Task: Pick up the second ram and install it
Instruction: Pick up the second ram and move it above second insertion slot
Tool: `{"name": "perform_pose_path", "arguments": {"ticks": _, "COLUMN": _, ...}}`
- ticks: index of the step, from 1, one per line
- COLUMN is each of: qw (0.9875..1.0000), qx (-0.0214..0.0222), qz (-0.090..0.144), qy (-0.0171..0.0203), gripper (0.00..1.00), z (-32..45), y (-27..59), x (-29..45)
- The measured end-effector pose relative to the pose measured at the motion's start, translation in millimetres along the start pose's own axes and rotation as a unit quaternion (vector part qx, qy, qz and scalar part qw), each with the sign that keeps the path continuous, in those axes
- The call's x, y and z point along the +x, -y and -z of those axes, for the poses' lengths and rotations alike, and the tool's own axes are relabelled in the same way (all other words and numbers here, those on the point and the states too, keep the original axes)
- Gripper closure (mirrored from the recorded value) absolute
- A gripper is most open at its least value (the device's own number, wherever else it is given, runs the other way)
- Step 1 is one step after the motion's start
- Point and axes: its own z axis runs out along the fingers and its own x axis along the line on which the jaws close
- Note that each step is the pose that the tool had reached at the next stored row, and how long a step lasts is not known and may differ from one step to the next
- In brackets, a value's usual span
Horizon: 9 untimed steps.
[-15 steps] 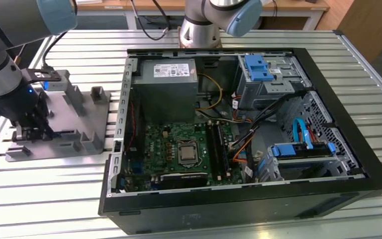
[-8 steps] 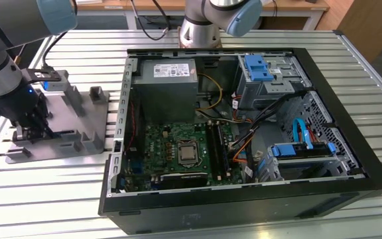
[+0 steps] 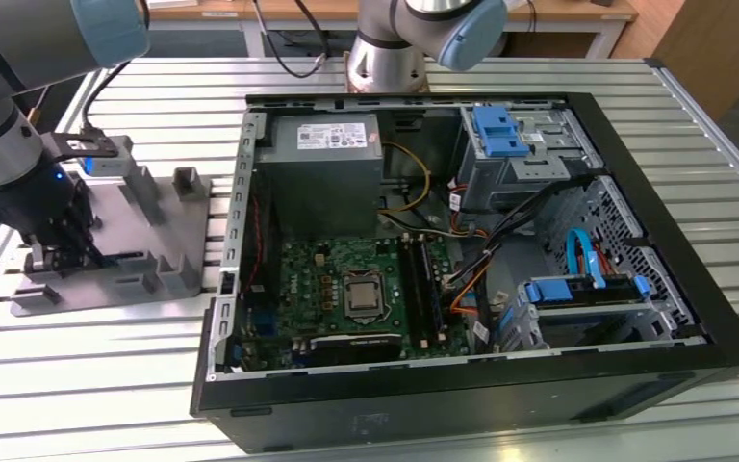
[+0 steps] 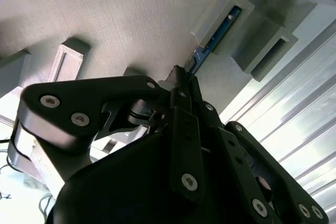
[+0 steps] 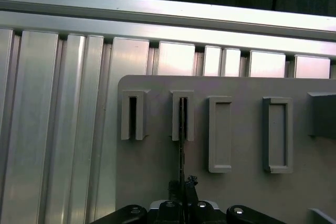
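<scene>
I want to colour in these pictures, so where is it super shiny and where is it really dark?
Second wrist view: white glare on the table slats, and the gripper, holding the second ram, looks almost black. First wrist view: the table's rail gleams against a dark background. Exterior view: even light, with shade inside the computer case.
</scene>
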Motion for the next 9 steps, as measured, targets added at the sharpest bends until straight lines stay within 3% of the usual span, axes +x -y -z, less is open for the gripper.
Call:
{"name": "perform_pose_path", "arguments": {"ticks": 5, "qw": 1.0000, "qx": 0.0001, "qz": 0.000, "qy": 0.0000, "gripper": 0.86, "z": 0.8, "y": 0.0, "x": 0.0}}
{"name": "perform_pose_path", "arguments": {"ticks": 9, "qw": 1.0000, "qx": 0.0001, "qz": 0.000, "qy": 0.0003, "gripper": 0.86, "z": 10.2, "y": -0.1, "x": -0.2}}
